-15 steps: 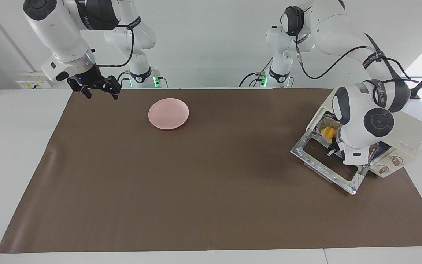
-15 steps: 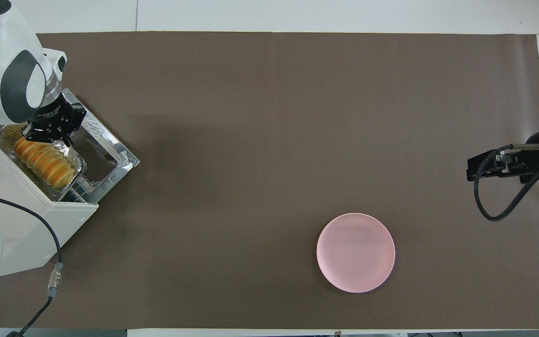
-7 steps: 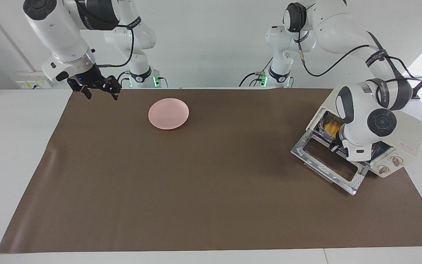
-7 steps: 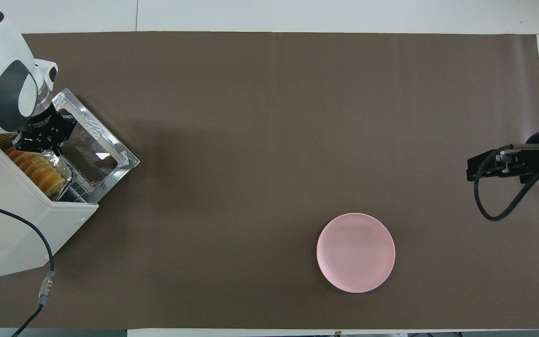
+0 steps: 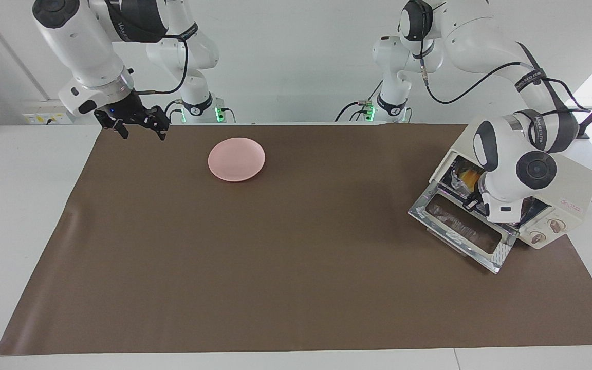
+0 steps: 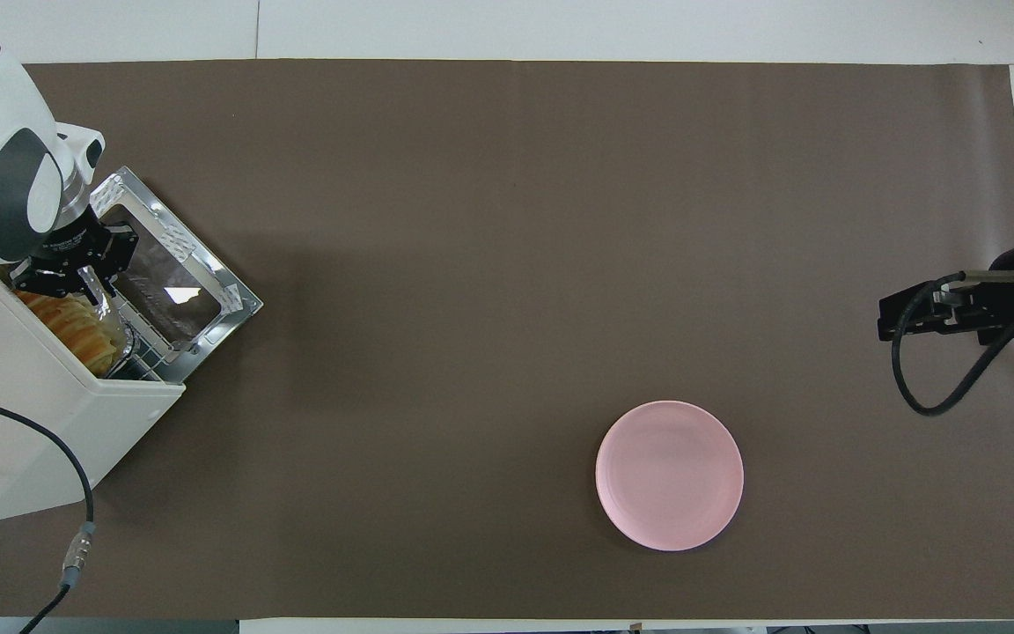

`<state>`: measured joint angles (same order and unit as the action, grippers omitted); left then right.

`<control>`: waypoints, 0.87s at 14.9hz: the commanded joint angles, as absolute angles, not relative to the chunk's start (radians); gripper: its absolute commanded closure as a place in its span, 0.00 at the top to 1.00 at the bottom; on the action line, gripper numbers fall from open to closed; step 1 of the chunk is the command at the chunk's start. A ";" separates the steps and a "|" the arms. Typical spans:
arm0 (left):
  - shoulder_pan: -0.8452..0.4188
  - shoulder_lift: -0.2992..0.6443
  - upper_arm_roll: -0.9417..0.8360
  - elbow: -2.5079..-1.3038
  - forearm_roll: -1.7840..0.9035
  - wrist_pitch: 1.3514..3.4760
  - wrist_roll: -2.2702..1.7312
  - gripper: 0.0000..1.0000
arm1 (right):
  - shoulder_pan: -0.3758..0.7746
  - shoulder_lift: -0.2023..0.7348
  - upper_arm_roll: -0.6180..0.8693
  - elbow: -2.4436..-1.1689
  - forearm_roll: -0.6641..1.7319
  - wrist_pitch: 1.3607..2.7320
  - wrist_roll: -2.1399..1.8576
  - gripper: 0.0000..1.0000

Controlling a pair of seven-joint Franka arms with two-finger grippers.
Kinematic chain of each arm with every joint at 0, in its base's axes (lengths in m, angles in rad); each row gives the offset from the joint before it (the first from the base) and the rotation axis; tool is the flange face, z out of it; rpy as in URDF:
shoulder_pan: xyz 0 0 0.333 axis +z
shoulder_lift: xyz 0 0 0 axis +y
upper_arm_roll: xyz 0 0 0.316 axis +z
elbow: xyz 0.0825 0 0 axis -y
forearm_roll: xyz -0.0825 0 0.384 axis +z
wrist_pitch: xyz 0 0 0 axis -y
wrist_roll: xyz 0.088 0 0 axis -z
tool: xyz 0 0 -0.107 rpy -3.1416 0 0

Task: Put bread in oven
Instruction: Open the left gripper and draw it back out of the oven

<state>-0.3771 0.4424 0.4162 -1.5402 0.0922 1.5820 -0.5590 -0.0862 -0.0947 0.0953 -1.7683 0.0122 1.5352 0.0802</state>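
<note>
While the bread lies inside the oven, whose door hangs open, the left gripper sits at the oven mouth; its fingers are slightly open. Over the table's edge, the right gripper waits open, empty.

Golden ridged bread; cream oven (silver-framed door); pink plate; brown mat.

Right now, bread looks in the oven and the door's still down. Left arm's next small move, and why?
Probably open the left pincer to let go of the foil tray and lift off it. The bread already lies inside the oven on its foil tray, and the pincer sits at the mouth, blocking the door from closing. The right pincer waits.
</note>
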 commanded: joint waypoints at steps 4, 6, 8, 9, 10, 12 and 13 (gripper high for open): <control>-0.391 0.408 0.414 -1.565 0.114 1.655 -0.502 1.00 | -0.098 -0.098 0.103 -1.761 0.000 1.522 0.060 1.00; -0.391 0.407 0.414 -1.530 0.114 1.658 -0.444 1.00 | -0.098 -0.098 0.103 -1.761 0.000 1.522 0.060 1.00; -0.385 0.402 0.414 -1.482 0.110 1.646 -0.396 1.00 | -0.098 -0.098 0.103 -1.761 0.000 1.520 0.060 1.00; -0.380 0.391 0.414 -1.462 0.104 1.635 -0.361 1.00 | -0.098 -0.098 0.103 -1.761 0.000 1.522 0.060 1.00; -0.380 0.374 0.414 -1.457 0.103 1.615 -0.307 1.00 | -0.098 -0.098 0.103 -1.761 0.000 1.520 0.060 1.00; -0.379 0.333 0.414 -1.459 0.101 1.585 -0.188 1.00 | -0.098 -0.098 0.103 -1.761 0.000 1.522 0.060 1.00; -0.377 0.310 0.413 -1.462 0.100 1.563 -0.128 1.00 | -0.098 -0.098 0.103 -1.761 0.000 1.520 0.060 1.00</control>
